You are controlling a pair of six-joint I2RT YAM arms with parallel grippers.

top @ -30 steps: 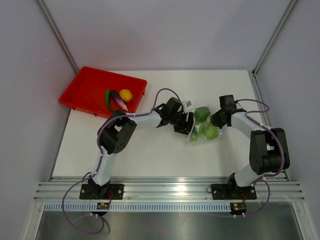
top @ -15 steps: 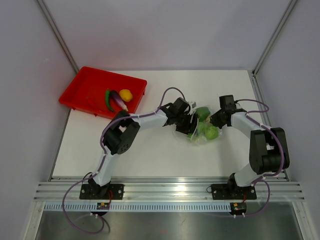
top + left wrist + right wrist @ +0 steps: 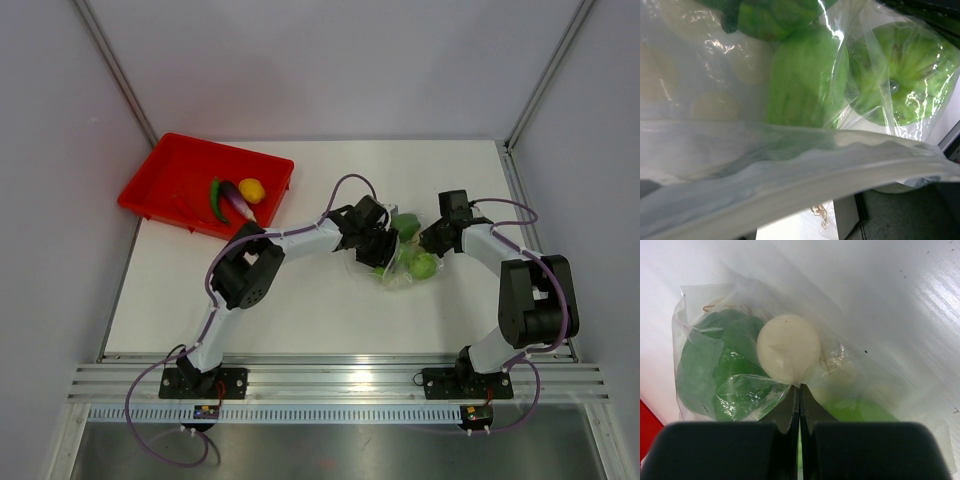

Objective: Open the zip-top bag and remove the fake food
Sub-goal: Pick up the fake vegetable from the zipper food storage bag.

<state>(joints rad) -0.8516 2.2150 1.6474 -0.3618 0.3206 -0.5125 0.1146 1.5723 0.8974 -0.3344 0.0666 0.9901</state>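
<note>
left gripper (image 3: 382, 250) jaws hidden, zip-top bag (image 3: 790, 170) cropped

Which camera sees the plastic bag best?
The right wrist view: the zip-top bag nearly fills it, green food and a white piece inside. The top view shows it tiny; the left wrist view is too close, only crinkled plastic and green food.

1. The left gripper (image 3: 382, 254) sat against the zip-top bag (image 3: 400, 277); from overhead its fingertips were lost in the plastic, their spread unreadable.
2. From the left wrist, the bag's blurred film filled the view and hid those fingers.
3. Green fake food (image 3: 805, 85) inside the bag ran off the top edge.
4. The body of the right gripper (image 3: 799, 388) hid the bag's near edge.
</note>
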